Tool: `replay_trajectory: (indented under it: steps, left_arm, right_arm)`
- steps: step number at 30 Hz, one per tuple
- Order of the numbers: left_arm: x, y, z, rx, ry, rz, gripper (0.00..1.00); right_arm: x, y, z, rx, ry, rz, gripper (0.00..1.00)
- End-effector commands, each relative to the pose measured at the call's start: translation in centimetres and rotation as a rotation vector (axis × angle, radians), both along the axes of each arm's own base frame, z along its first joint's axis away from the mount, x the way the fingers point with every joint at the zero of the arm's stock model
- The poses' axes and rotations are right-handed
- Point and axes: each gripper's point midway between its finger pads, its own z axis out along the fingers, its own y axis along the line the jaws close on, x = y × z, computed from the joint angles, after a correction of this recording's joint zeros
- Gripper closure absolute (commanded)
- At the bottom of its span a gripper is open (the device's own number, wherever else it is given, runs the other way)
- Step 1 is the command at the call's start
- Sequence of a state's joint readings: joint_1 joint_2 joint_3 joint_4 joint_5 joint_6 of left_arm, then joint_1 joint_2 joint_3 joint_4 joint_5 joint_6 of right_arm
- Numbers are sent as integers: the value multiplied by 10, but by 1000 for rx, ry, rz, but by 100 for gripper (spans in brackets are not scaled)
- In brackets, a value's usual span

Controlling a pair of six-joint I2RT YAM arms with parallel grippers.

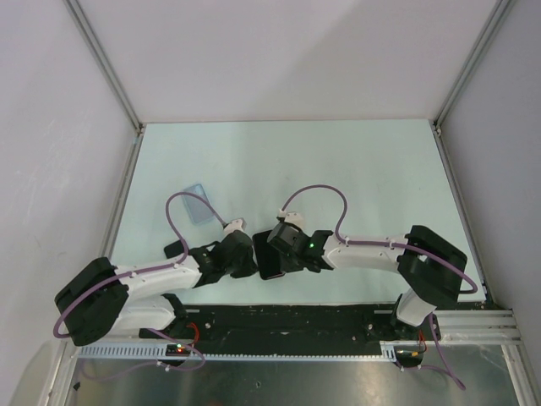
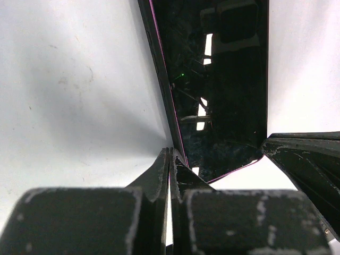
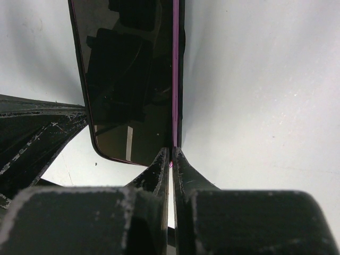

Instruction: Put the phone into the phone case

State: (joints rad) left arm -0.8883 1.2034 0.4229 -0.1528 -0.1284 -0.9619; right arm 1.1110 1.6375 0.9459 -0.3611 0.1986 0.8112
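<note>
The phone [image 1: 270, 266] is a dark glossy slab with a thin magenta edge, held between my two arms near the table's front middle. My left gripper [image 1: 254, 259] is shut on its left edge, seen in the left wrist view [image 2: 171, 157] with the phone [image 2: 223, 106] stretching away. My right gripper [image 1: 282, 254] is shut on its other long edge [image 3: 171, 154], next to the phone's screen [image 3: 127, 79]. The phone case [image 1: 196, 204] is the black shell around the phone; a pale-blue translucent rectangle lies on the table to the far left, apart from both grippers.
The pale table [image 1: 372, 169] is walled by white panels at the back and sides. A black rail [image 1: 287, 320] runs along the near edge by the arm bases. The right gripper's body [image 2: 305, 170] shows in the left wrist view, and the left gripper's body [image 3: 32, 138] in the right wrist view.
</note>
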Motion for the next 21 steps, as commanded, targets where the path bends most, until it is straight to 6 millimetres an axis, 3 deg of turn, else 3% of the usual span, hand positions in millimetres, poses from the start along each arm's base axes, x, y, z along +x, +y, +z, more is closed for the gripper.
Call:
replay_trajectory:
  steps: [1,14,21]
  left_arm:
    - [-15,3,-12,42,62,-25,98]
    - [-14,3,-11,44,57,-24,98]
    - [-8,7,-3,60,18,-15,97]
  right_arm:
    - [-21,14,-26,-4,71,47,97]
    - [-33,1,-48,-99,98,55,99]
    - [-19,-5,-31,-92,45,40,96]
